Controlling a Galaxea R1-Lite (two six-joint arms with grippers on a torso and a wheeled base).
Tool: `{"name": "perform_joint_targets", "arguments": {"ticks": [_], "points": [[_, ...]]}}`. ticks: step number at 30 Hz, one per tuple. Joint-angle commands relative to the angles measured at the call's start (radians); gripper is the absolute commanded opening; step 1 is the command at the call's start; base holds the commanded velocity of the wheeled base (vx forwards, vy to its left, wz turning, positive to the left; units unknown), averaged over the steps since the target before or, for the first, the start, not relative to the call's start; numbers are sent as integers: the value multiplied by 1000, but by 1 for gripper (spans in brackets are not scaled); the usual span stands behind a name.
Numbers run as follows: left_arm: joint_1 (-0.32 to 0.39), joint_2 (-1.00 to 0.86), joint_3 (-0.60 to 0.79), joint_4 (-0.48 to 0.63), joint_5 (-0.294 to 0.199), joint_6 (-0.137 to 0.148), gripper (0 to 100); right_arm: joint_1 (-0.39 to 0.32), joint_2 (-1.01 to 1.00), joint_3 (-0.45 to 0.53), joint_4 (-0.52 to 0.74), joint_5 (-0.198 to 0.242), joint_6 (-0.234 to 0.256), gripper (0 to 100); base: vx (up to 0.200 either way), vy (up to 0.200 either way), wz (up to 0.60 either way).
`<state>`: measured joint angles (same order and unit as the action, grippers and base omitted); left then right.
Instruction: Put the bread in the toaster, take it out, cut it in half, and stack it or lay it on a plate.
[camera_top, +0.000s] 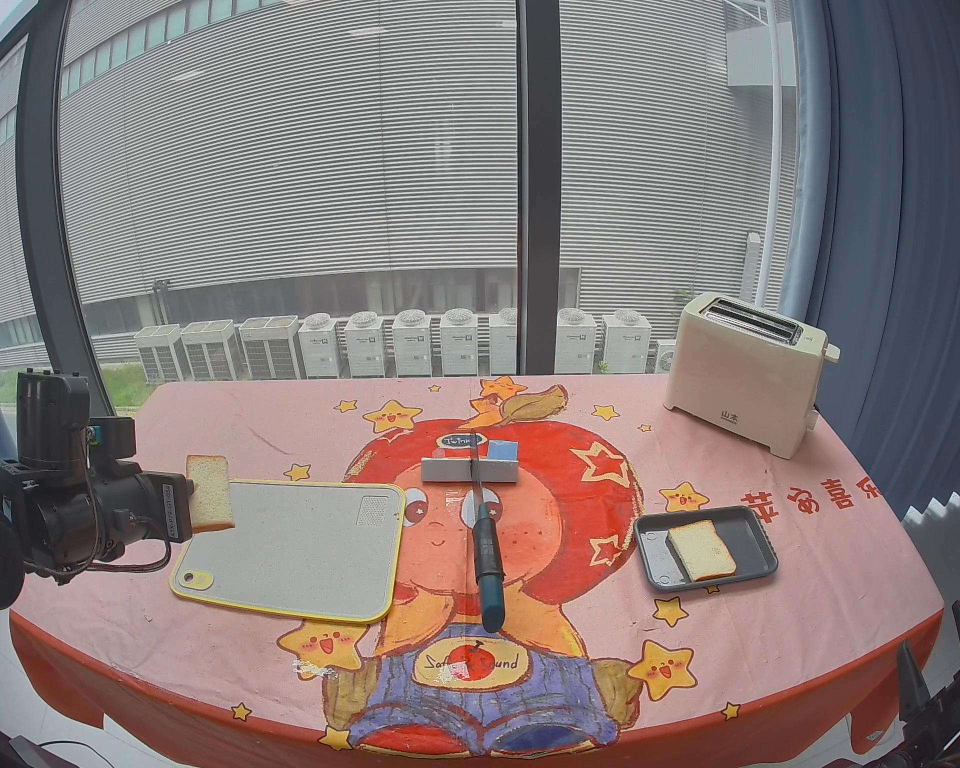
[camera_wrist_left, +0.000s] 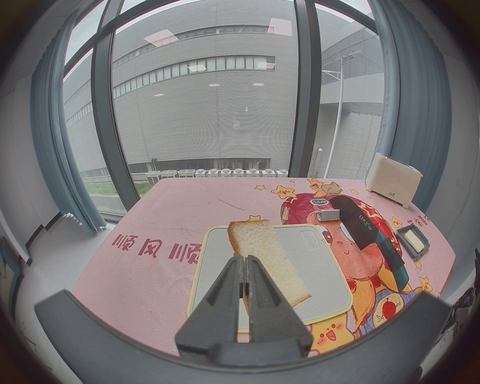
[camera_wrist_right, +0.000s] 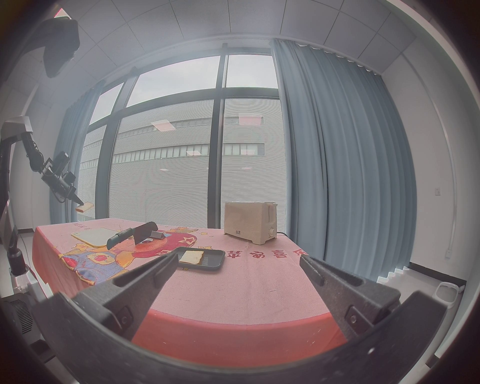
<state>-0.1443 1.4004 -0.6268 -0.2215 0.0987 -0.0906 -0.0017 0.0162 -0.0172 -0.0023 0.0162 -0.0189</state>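
My left gripper (camera_top: 185, 506) is shut on the edge of a bread slice (camera_top: 209, 492) and holds it in the air over the left end of the grey cutting board (camera_top: 300, 550). From the left wrist, the fingers (camera_wrist_left: 231, 280) pinch the slice (camera_wrist_left: 265, 255) above the board (camera_wrist_left: 320, 280). A second slice (camera_top: 701, 549) lies in a dark tray (camera_top: 752, 528) at the right. The white toaster (camera_top: 748, 372) stands at the back right, slots empty. My right gripper (camera_wrist_right: 237, 262) is open and empty, off the table's right edge.
A blue-handled knife (camera_top: 487, 545) lies mid-table, its blade resting on a small grey stand (camera_top: 469, 468). The table carries a pink cartoon cloth (camera_top: 300, 430). A window is behind it and a blue curtain (camera_top: 890, 250) hangs at the right.
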Motion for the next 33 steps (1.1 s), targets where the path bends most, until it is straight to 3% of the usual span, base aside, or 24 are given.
{"name": "perform_joint_targets", "arguments": {"ticks": [1, 14, 18, 33], "points": [[2, 0, -4, -2, -8, -1, 0, 0, -15, 17, -1, 1, -1, 100, 0, 0, 0], [2, 3, -1, -1, -27, -23, 0, 0, -15, 17, 1, 1, -1, 100, 0, 0, 0], [2, 2, -4, -2, -27, -41, 0, -1, -15, 17, 2, 2, -3, 100, 0, -200, 0], [2, 5, -11, -4, -25, -35, 0, -1, -15, 17, 2, 2, -3, 100, 0, -200, 0]]}}
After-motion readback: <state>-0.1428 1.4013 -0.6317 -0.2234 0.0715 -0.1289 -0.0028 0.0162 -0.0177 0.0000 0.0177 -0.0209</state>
